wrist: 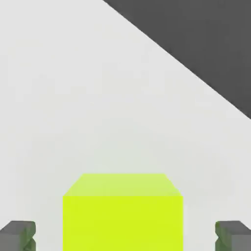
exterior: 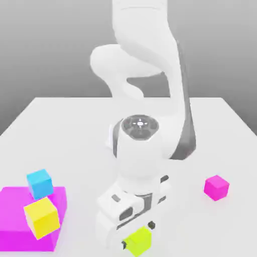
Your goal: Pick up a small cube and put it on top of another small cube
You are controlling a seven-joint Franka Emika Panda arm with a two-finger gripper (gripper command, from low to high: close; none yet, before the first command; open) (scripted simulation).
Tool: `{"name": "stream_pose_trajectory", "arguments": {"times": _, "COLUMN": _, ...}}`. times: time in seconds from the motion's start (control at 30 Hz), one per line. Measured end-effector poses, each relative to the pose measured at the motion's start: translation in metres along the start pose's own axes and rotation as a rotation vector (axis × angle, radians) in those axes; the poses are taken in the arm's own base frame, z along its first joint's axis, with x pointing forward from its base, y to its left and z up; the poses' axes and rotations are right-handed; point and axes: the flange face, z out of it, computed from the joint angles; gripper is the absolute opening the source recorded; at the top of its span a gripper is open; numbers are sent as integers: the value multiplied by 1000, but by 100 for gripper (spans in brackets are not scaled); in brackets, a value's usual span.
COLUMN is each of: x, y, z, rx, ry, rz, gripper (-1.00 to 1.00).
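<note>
Claw [wrist: 122,235] open, straddling lime cube [wrist: 122,215]; fingers [wrist: 19,235] clear of sides

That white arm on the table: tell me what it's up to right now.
The arm has its gripper down at the table around the lime cube. In the hand view the fingertips stand on either side of the cube with gaps, so nothing is gripped or lifted yet. A cyan cube and a yellow cube sit on a magenta block; a small magenta cube rests apart.
</note>
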Motion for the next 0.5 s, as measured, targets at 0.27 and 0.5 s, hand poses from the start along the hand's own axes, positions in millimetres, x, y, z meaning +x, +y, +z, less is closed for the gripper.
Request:
{"name": "stream_pose_trajectory", "arguments": {"times": 0.27, "x": 1, "y": 0, "z": -29, "rx": -1, "ry": -1, "rz": -1, "gripper": -100}}
{"name": "stream_pose_trajectory", "arguments": {"times": 0.5, "x": -69, "y": -117, "z": -84, "rx": 27, "ry": -12, "rz": -204, "gripper": -100}}
